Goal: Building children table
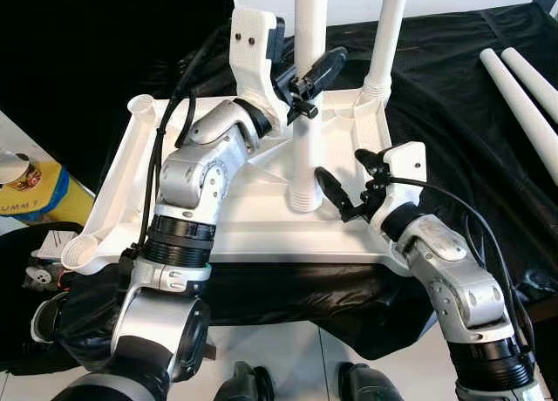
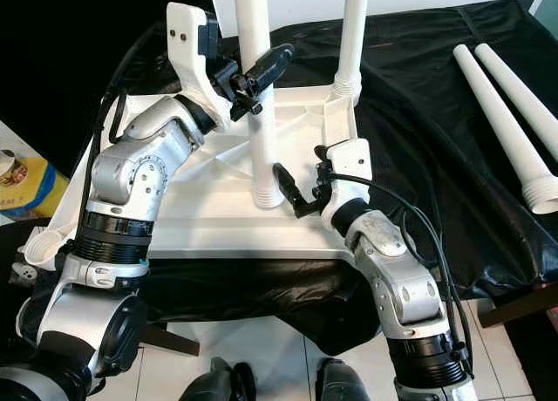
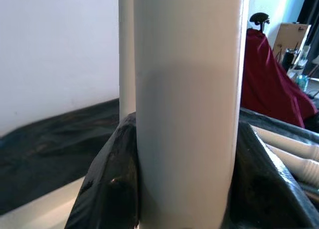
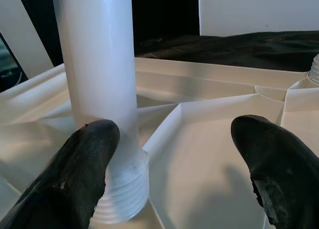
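The bench [image 1: 453, 70], draped in black cloth, carried the upturned white tabletop [image 1: 253, 231], ribbed underside up. One leg already stood in the far right corner socket [image 1: 377, 91]; the open near left socket [image 1: 80, 248] and far left socket [image 1: 142, 109] waited. Two spare legs [image 2: 510, 105] lay side by side on the cloth to the right.

The leg in hand [image 1: 307, 87] stood upright with its threaded foot on the tabletop's middle, in no socket. The left gripper [image 1: 305, 87] had its jaws clamped on the shaft partway up. The right gripper [image 1: 349, 196] sat just beside the threaded foot, jaws wide and holding nothing, one finger [image 4: 75, 174] close against the thread.

To do this step well, the leg probably needed carrying to an empty corner socket, kept vertical so the thread met squarely, with the right gripper steadying the foot before any turning; a tilted start risked cross-threading.
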`<state>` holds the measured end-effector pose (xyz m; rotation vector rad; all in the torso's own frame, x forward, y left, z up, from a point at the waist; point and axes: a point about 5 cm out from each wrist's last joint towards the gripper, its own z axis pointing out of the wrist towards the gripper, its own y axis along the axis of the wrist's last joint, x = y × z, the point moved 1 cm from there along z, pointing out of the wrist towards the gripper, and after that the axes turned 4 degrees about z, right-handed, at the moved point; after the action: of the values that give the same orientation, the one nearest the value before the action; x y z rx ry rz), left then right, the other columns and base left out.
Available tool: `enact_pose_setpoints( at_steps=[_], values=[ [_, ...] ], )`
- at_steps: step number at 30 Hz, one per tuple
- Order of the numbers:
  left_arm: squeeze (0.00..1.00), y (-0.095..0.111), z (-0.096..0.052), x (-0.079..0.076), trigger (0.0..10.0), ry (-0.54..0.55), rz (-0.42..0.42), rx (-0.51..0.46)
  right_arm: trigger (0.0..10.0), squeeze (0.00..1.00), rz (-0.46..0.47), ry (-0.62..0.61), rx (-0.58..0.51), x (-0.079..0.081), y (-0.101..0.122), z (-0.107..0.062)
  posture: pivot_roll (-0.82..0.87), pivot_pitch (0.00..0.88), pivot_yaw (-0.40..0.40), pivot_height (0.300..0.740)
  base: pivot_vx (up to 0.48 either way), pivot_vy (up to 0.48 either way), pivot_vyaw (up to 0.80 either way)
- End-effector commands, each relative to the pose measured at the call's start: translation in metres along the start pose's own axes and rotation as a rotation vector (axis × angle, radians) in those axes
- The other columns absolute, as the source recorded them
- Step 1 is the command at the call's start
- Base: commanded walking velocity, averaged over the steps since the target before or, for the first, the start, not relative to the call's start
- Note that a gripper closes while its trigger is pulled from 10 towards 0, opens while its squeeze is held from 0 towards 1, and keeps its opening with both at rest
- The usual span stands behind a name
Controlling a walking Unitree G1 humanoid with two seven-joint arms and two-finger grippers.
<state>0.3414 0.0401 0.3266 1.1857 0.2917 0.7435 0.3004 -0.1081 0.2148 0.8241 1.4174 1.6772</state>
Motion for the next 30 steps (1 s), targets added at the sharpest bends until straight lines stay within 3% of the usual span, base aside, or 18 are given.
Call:
enact_pose_setpoints(
  at_steps=[1,11,18,22,26,30],
  values=[
    [0.00,0.008,0.004,-0.011,10.0,-0.080,0.058,-0.035,10.0,0.00,0.018,0.048,0.018,0.010,-0.003,0.006,-0.14,0.147,0.071,0.740,0.000,0.000,0.00],
    [0.00,0.021,0.009,-0.013,10.0,-0.096,0.095,-0.076,10.0,0.00,0.029,0.074,0.010,0.015,-0.002,0.015,-0.13,0.144,0.078,0.740,0.000,0.000,0.00],
    [0.00,0.025,0.010,-0.004,10.0,-0.075,0.145,-0.081,10.0,0.00,0.032,0.101,-0.019,0.018,0.002,0.019,-0.12,0.144,0.083,0.740,0.000,0.000,0.00],
    [0.00,0.026,0.009,0.003,10.0,-0.060,0.182,-0.074,10.0,0.00,0.039,0.113,-0.023,0.019,0.003,0.017,-0.12,0.145,0.087,0.740,0.000,0.000,0.00],
    [0.00,0.031,0.006,0.016,10.0,-0.026,0.198,-0.076,10.0,0.00,0.033,0.078,-0.026,0.008,0.001,0.007,-0.13,0.150,0.092,0.740,0.000,0.000,0.00],
    [0.00,0.031,0.007,0.015,10.0,-0.025,0.186,-0.084,10.0,0.00,0.024,0.065,-0.029,0.006,0.000,0.005,-0.13,0.150,0.094,0.740,0.000,0.000,0.00]
  ],
)
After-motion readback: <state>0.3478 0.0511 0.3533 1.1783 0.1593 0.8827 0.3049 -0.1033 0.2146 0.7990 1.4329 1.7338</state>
